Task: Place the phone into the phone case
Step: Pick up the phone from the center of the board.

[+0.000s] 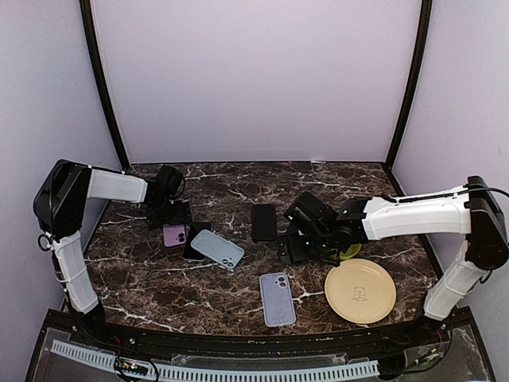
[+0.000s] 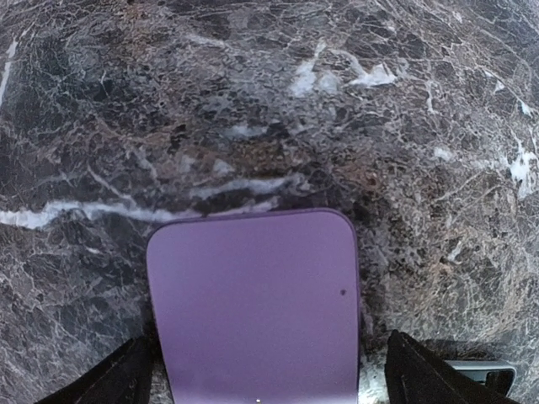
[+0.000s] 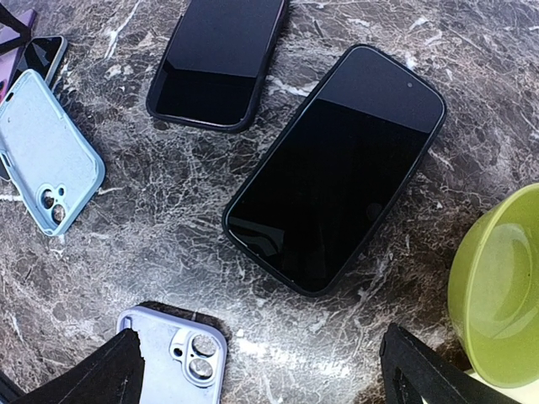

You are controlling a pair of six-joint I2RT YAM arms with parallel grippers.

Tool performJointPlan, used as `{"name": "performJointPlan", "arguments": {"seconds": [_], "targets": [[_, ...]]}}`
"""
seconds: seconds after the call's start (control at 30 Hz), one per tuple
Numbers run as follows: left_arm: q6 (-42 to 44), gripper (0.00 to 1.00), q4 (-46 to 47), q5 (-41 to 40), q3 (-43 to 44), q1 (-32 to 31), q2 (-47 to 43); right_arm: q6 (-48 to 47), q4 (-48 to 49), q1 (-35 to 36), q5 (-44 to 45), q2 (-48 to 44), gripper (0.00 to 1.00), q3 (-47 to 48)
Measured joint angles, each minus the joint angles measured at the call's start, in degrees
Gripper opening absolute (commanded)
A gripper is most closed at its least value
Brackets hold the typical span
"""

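Both sets of fingers are standing wide apart, gripping nothing. The left gripper (image 2: 269,374) is hovering over a purple phone (image 2: 253,311). The right gripper (image 3: 265,374) is hanging above a black phone (image 3: 337,168) that the top view is hiding under the arm. A blue case (image 1: 216,248) is lying between the two grippers.

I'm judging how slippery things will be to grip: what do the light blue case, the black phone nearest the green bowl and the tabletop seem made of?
Light blue case: likely silicone or soft plastic, matte, no glare.
Black phone: glass front, glossy, mirror-like reflections across it.
Tabletop: dark marble or a marble-look laminate, white veins, faint sheen; I cannot tell which.
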Motion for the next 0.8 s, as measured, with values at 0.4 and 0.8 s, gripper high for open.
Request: {"name": "performJointPlan", "arguments": {"seconds": [0.4, 0.8], "targets": [[-0.90, 0.81, -0.24, 1.49, -0.52, 0.11, -0.33, -0.68, 0.04, 0.00, 0.04, 0.00, 0.99, 0.00], [-0.90, 0.91, 0.42, 1.84, -1.09, 0.11, -0.66, -1.75, -0.20, 0.00, 1.07, 0.00, 0.99, 0.00]]}}
